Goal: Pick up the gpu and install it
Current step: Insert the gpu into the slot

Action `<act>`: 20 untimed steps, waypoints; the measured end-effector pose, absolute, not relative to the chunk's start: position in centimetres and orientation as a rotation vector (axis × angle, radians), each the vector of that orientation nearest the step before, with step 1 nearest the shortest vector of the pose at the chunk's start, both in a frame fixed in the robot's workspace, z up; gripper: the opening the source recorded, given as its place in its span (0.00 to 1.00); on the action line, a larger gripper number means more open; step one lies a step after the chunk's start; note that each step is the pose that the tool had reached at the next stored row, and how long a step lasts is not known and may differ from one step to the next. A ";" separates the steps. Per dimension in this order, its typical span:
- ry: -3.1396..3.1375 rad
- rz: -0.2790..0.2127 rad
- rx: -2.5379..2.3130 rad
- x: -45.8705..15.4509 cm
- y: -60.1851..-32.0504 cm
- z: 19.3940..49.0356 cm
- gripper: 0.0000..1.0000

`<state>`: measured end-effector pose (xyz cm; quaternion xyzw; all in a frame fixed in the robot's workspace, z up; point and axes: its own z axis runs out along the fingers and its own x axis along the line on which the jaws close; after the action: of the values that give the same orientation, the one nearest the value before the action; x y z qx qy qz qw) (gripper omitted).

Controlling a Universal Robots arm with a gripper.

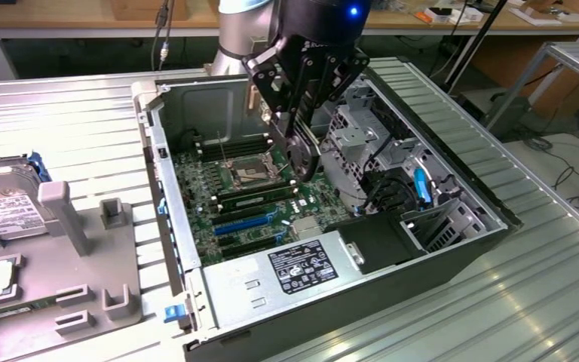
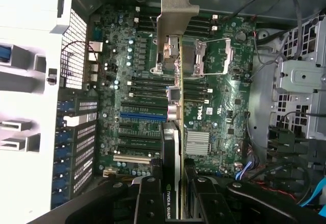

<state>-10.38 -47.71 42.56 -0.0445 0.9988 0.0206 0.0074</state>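
End effector (image 2: 173,186) grasps gpu (image 2: 171,142) edge-on over motherboard (image 1: 237,205) inside open computer case (image 1: 199,102).

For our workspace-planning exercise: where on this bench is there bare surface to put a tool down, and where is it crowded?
Bare ribbed table lies on the exterior view's right of the open case, and on the case's other side, beyond the grey fixture. Inside the case it is crowded: the pincer holds the gpu above the motherboard.
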 end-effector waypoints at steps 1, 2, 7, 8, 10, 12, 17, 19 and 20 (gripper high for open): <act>3.123 0.065 -0.143 -10.4 -47.7 42.6 0.27; 3.123 0.065 -0.149 -10.4 -47.7 42.6 0.27; 3.121 0.065 -0.189 -10.4 -47.7 42.6 0.27; 3.121 0.065 -0.196 -10.4 -47.7 42.6 0.27; 3.120 0.065 -0.209 -10.4 -47.7 42.6 0.27; 3.119 0.065 -0.220 -10.4 -47.7 42.6 0.27; 3.117 0.065 -0.261 -10.4 -47.7 42.6 0.27; 3.115 0.065 -0.279 -10.4 -47.7 42.6 0.27; 3.115 0.065 -0.284 -10.4 -47.7 42.6 0.27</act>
<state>-10.38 -47.71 42.56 -0.0907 0.9956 0.0209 0.0064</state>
